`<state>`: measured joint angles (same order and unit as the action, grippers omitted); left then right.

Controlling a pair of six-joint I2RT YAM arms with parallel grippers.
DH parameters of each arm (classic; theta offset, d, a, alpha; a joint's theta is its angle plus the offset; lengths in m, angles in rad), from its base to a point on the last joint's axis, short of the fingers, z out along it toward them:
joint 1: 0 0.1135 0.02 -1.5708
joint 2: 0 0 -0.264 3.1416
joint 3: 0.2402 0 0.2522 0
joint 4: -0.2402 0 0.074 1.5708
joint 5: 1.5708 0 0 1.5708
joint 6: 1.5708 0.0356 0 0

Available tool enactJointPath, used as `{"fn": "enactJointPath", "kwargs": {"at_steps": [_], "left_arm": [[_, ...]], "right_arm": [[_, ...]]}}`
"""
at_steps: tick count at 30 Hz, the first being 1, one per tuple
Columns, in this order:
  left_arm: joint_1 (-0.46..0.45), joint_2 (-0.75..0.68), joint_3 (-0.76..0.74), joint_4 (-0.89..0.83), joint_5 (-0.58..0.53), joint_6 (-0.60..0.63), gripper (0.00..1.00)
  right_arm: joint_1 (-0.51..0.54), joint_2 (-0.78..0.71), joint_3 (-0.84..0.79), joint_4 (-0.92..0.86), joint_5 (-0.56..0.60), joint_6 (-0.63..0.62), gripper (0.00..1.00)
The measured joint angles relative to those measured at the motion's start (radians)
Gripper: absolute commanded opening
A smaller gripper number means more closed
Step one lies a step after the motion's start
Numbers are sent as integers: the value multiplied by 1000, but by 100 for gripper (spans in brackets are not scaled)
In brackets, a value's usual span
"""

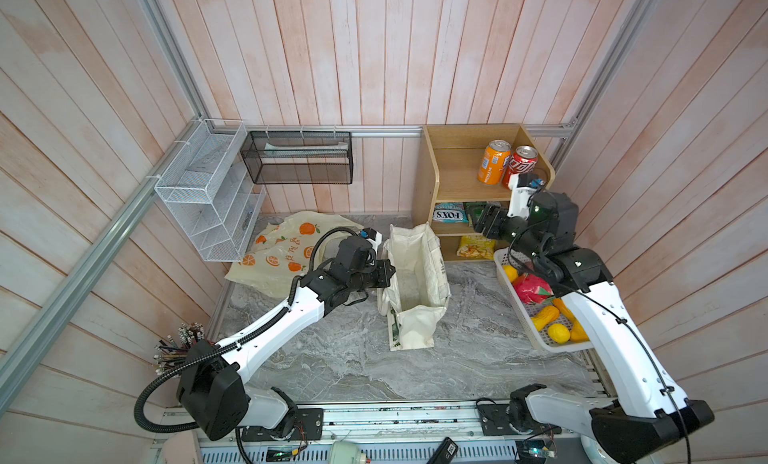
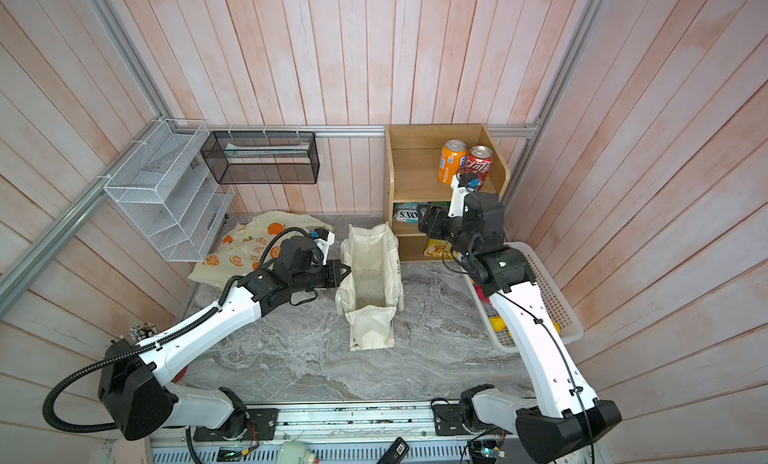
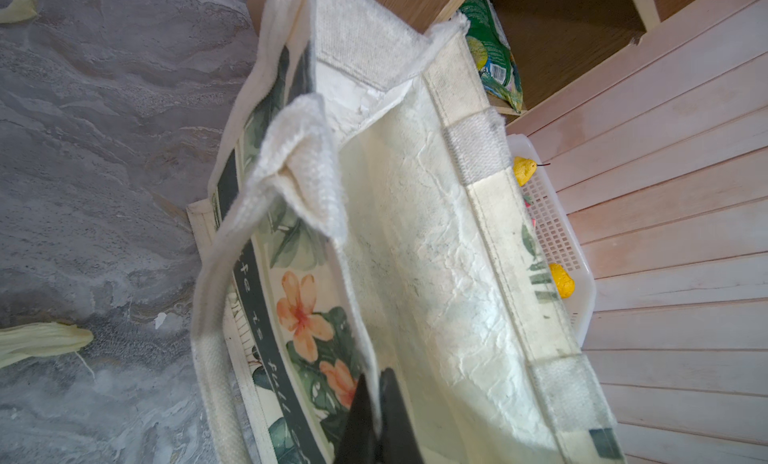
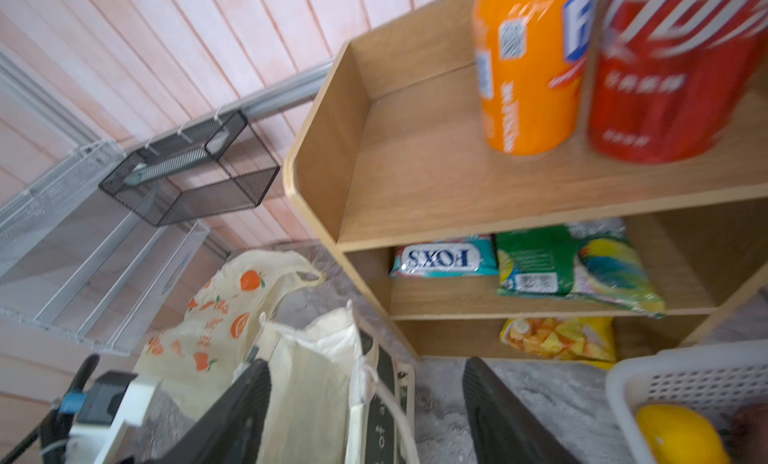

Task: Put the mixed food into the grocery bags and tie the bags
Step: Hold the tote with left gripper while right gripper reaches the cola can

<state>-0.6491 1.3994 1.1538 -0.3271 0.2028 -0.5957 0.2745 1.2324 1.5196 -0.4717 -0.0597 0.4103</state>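
We see the left gripper [image 1: 390,273] clenched on the nine-o'clock rim of the canvas tote [image 1: 415,329], mid-table [image 1: 332,358]. The right gripper [image 1: 481,221], jaws spread and empty, hovers at one o'clock before the wooden shelf [image 1: 455,175], seemingly level with the green snack packet [image 4: 573,262]. The red cola can [image 1: 521,164] stands above; the plastic carrier [image 1: 282,249] lies at ten o'clock.

1. Canvas tote [image 1: 415,329] mouth open upward; left gripper [image 1: 390,274] pinches its 9 o'clock wall.
2. Shelf unit [image 1: 457,183], with the right gripper [image 1: 478,222] before it, jaws apart, crowds the tote's 1 o'clock.
3. White basket [image 1: 505,257] at 3 o'clock (narrow lane between).
4. Bare tabletop [image 1: 332,358] from 5 to 8 o'clock: widest lane.
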Motion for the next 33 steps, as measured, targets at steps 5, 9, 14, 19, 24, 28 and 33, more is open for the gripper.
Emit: {"fn": "enactJointPath", "kwargs": {"at_steps": [5,9,14,19,24,28,33], "left_arm": [[0,0,-11,20,7,2,0],[0,0,-15,40,26,2,0],[0,0,-23,59,46,9,0],[0,1,-23,66,69,9,0],[0,3,-31,89,96,9,0],[0,7,-43,115,112,7,0],[0,17,-43,138,131,1,0]], "right_arm": [[-187,62,121,16,-27,-7,84],[-307,116,194,43,-43,-7,84],[-372,176,237,89,-80,-16,85],[-376,241,243,132,-127,-44,85],[-376,302,260,145,-142,-67,83],[-376,335,271,154,-153,-78,83],[-376,378,292,175,-164,-93,83]]}}
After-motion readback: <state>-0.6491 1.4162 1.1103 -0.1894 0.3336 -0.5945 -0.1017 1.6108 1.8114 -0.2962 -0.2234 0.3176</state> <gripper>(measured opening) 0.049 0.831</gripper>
